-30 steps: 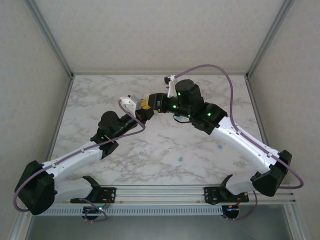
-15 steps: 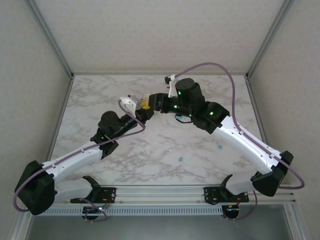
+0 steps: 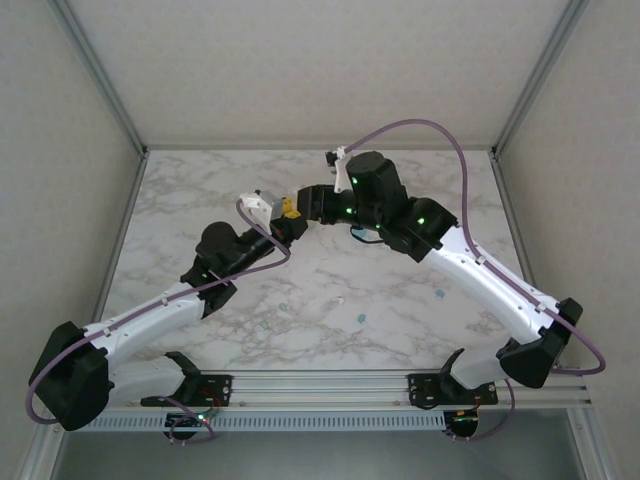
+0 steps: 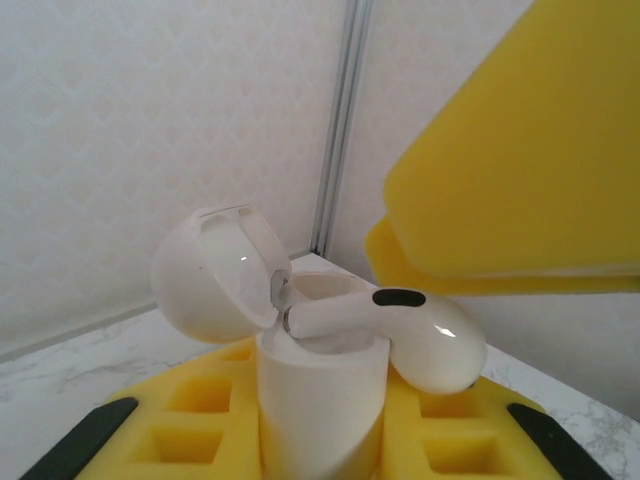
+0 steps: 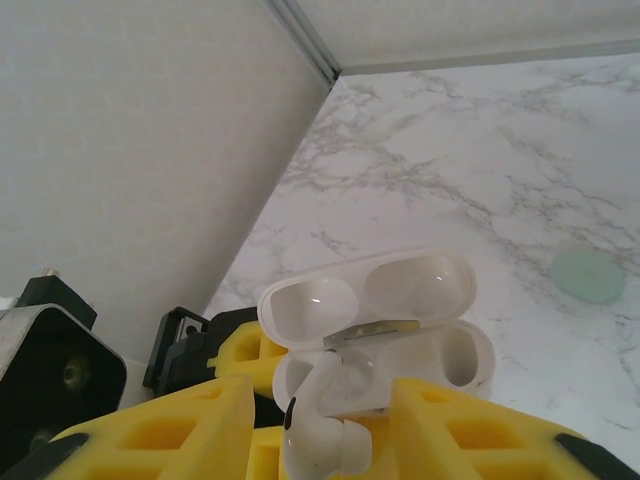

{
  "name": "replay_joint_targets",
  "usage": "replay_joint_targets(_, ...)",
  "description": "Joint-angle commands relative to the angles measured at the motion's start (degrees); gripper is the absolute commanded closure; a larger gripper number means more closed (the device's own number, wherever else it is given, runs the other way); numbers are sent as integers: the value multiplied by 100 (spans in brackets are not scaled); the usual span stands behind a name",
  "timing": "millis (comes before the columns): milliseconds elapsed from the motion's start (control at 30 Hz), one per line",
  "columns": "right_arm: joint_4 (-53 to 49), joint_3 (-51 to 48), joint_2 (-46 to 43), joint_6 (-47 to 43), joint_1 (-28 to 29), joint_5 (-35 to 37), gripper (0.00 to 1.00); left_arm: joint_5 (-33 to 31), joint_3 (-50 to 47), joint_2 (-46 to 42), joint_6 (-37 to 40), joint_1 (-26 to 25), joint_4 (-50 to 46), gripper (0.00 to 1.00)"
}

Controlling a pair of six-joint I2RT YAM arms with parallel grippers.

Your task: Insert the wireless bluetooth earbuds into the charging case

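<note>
White earbud (image 4: 420, 335) isn't seated. It lies tilted across the mouth of the charging case (image 5: 460, 355), stem end in one well, head hanging out past the rim. Lid (image 4: 215, 275) is up. The other well looks empty.

Risks, my read:
- The bud is only resting there. A wobble of the case or a sideways nudge could roll it off the rim and drop it to the surface (image 5: 480, 170), since the case looks held up off it.
- Pressing down while it's askew could wedge it or twist the case in its grip.
- The lid can't shut over it as it lies.

Right tool (image 5: 320, 400): jaws part-open, yellow fingers (image 5: 200, 430) either side of the bud with a gap each side, nothing pinched.

Left tool (image 4: 320, 425): clamped on the case body, holding it upright.
</note>
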Motion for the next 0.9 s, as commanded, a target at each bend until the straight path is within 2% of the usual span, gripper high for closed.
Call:
replay_joint_targets(0,-466,340,-174,-323,20,191,57,-3,224,-111,-38,-40,115,87)
replay_joint_targets(233,-820,281,-156,74,-13,-222,57,-12,256,-85,-38,-40,127,87)
replay_joint_targets(467,-463,204,-47,331,-13,-645,64,38,275,-100,-25,-40,34,87)
replay_joint_targets(867,-525,355,98,323,-6,-416,66,50,299,-155,6,-40,-75,87)
